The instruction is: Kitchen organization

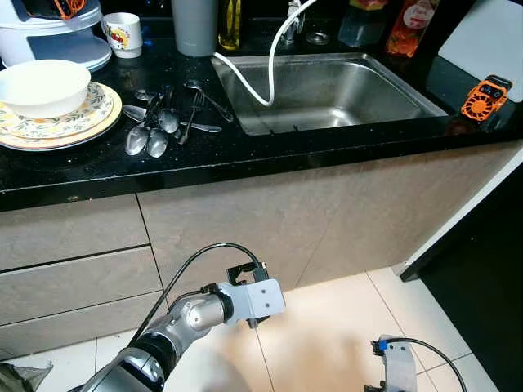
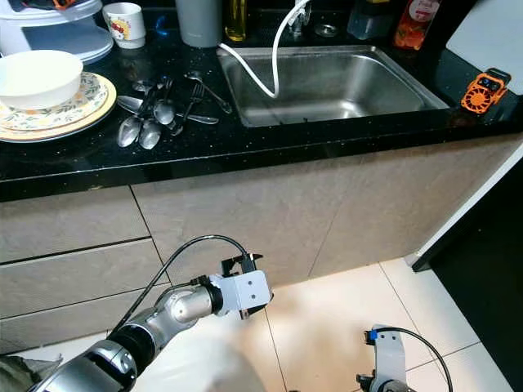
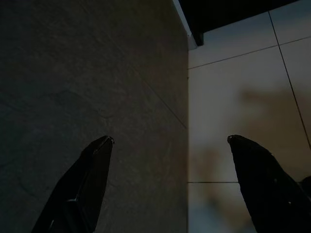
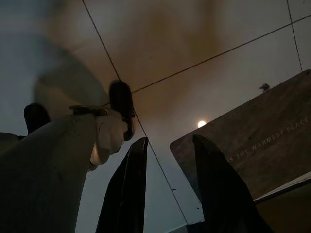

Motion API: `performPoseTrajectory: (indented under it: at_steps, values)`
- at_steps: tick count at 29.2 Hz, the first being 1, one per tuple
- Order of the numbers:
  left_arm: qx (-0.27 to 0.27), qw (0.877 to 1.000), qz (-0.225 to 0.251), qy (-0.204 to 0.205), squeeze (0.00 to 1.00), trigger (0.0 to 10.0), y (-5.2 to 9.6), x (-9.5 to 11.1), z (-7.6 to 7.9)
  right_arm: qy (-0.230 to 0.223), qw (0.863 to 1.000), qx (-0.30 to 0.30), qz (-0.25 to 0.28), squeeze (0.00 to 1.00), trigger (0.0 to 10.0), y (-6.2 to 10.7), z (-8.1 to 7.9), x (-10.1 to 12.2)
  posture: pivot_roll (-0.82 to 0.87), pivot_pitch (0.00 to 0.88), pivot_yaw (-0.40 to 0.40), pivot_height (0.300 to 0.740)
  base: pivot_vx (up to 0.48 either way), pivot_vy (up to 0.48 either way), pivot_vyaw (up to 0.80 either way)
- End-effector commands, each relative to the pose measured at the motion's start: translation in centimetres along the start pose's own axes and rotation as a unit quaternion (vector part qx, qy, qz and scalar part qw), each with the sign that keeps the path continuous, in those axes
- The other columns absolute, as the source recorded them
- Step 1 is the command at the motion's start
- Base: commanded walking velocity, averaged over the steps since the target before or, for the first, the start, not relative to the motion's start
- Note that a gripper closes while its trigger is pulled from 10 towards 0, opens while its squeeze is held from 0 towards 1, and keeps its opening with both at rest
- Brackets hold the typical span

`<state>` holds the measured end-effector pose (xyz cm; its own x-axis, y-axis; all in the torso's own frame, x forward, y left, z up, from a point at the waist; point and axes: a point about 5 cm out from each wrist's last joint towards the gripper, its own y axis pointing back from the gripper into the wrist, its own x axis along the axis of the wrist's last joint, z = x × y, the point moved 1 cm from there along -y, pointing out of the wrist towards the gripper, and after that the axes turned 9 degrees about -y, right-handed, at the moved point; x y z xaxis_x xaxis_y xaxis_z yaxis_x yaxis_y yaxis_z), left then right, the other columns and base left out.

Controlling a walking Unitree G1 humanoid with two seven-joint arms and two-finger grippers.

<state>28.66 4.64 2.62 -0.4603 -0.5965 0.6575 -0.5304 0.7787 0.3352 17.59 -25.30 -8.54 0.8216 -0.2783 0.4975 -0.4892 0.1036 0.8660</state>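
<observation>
**Spoons wait on the desk while both arms stay low**

Spoons [image 1: 151,131] and forks lie in a loose pile on the black desk [image 1: 245,155], between the plates [image 1: 61,122] and the sink [image 1: 323,90]. They look like they were put down after washing and now need a proper home. A white bowl [image 1: 41,86] sits on the stack of plates, so those may need putting away too. A mug [image 1: 122,34] stands at the back, near a grey cup [image 1: 194,24]. A white hose [image 1: 270,65] hangs down into the sink. An orange gadget [image 1: 486,98] rests on the desk's far right edge.

The left gripper [image 3: 170,145] is down in front of the cabinet, well below the desk top. Its jaws are wide apart and hold nothing. It probably has to lift up before it can reach the spoons. The right gripper [image 4: 167,145] hangs low over the floor [image 1: 343,327]. Its jaws are narrow but not closed, and hold nothing.

The room is a kitchen with beige cabinet fronts [image 1: 245,220] and pale floor tiles. Bottles stand behind the sink.
</observation>
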Motion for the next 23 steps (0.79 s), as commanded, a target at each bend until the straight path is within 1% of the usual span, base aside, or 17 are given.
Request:
performPoseTrajectory:
  at_steps: [1,7,12,23]
  values:
    - [-0.013,1.0,-0.001,0.006,0.0,10.0,-0.27,0.13,0.43,-0.009,1.0,-0.006,-0.004,0.0,10.0,0.09,0.49,-0.17,0.11,0.101,-0.064,0.74,0.0,0.0,0.0]
    - [-0.015,1.0,-0.002,0.008,0.0,10.0,-0.2,0.04,0.37,-0.011,1.0,-0.007,-0.005,0.0,10.0,0.11,0.54,-0.32,0.12,0.099,-0.059,0.74,0.0,0.0,0.0]
    - [-0.016,1.0,-0.003,0.008,0.0,10.0,-0.13,-0.04,0.29,-0.018,1.0,-0.005,-0.004,0.0,10.0,0.06,0.29,-0.31,0.12,0.102,-0.052,0.74,0.0,0.0,0.0]
    - [-0.018,1.0,-0.003,0.009,0.0,10.0,-0.25,0.06,0.3,-0.019,1.0,-0.004,-0.005,0.0,10.0,0.05,0.25,-0.37,0.12,0.101,-0.058,0.74,0.0,0.0,0.0]
